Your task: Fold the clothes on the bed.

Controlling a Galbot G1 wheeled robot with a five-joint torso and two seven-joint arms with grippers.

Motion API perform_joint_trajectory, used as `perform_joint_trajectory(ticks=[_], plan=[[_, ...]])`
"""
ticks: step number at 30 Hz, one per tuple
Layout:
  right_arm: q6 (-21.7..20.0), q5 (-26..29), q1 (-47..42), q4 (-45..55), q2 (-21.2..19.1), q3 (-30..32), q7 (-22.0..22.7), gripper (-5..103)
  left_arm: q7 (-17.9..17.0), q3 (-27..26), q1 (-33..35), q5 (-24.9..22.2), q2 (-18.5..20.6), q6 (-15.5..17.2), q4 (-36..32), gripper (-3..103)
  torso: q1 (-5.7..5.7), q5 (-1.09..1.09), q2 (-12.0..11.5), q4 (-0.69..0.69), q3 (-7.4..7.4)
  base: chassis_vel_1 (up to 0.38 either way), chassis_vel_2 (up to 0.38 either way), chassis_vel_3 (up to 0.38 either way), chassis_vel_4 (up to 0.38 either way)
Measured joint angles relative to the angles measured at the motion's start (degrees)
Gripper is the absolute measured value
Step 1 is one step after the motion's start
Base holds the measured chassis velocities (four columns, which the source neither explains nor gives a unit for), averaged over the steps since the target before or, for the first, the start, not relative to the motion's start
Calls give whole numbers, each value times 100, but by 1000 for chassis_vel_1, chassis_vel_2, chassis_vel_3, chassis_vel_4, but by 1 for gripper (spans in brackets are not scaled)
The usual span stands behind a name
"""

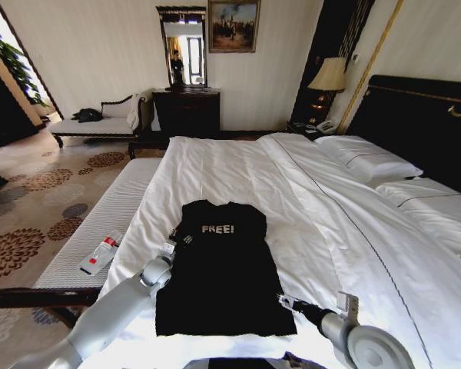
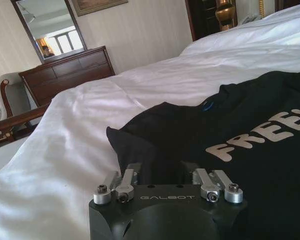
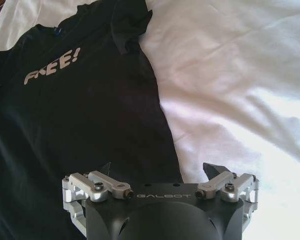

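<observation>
Nearest, at the hem corner of the black soft fabric top with white "FREE!" lettering [image 1: 219, 269], the right gripper [image 1: 286, 302], fingers spread wide, one on the black cloth and the other over white sheet just beside that edge. At the top's opposite side, by the sleeve, the left gripper [image 1: 171, 238], fingers parted over the dark fabric's edge. Lies flat and face up on the large white-sheeted double bed [image 1: 330, 223], near its foot edge, lettering toward the far side, sleeves tucked in, a few soft wrinkles. Broad bare white bedding on every side of the top, widest toward the white pillows [image 1: 373, 163] and beyond.
</observation>
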Motion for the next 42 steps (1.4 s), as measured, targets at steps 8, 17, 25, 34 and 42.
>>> perform_joint_trajectory(ticks=[8, 17, 25, 34, 42], plan=[[0, 61, -6, 34, -21, 43, 21, 100, 20, 15, 9, -23, 33, -1, 10, 17, 0, 0, 0, 0, 0, 0, 0, 0, 0], [0, 102, -2, 52, -25, 51, 34, 100, 73, -8, 133, -26, 116, 6, -31, 0, 0, -1, 0, 0, 0, 0, 0, 0, 0], [0, 104, -14, 60, -11, 50, 40, 100, 23, -84, 120, -49, 103, 5, -59, 0, 0, 0, 0, 0, 0, 0, 0, 0, 0], [0, 98, 0, 63, -10, 45, 41, 100, -86, -463, 201, -246, 177, 2, -256, 0, 0, -1, 0, 0, 0, 0, 0, 0, 0], [0, 308, 322, 48, -385, 225, 7, 100, -139, -1079, 504, -526, 282, 35, -367, 0, 0, -1, 0, 0, 0, 0, 0, 0, 0]])
